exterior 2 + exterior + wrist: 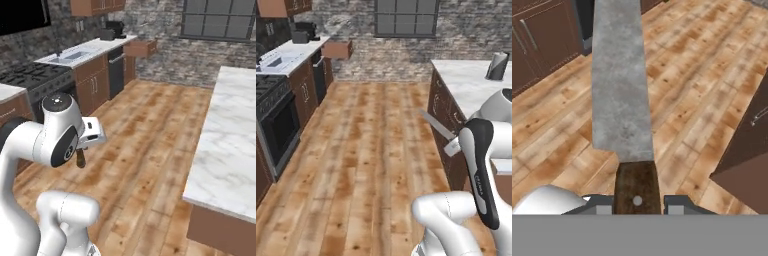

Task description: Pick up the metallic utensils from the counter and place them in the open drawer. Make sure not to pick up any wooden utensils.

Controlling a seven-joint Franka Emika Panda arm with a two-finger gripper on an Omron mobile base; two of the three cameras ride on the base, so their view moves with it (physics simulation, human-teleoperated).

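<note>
A wooden plank floor [366, 165] runs between the cabinets toward a grey brick wall [356, 20] with a dark gridded window [405, 17]. On the left stand a black oven [278, 127], a stovetop [30, 74], a sink [70, 57] set in a pale worktop, a dark dishwasher [116, 72] and a black toaster [303, 32]. A dark upright object [497, 66] stands at the far right.

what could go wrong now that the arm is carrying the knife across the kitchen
The gripper clamps the knife only at its brown handle, with the long blade sticking far forward, so it could pivot or slip out over the wooden floor. The blade points out beside the counter, so a swing might strike its cabinet side. The open drawer is across the room, a long carry for such a grip.
</note>
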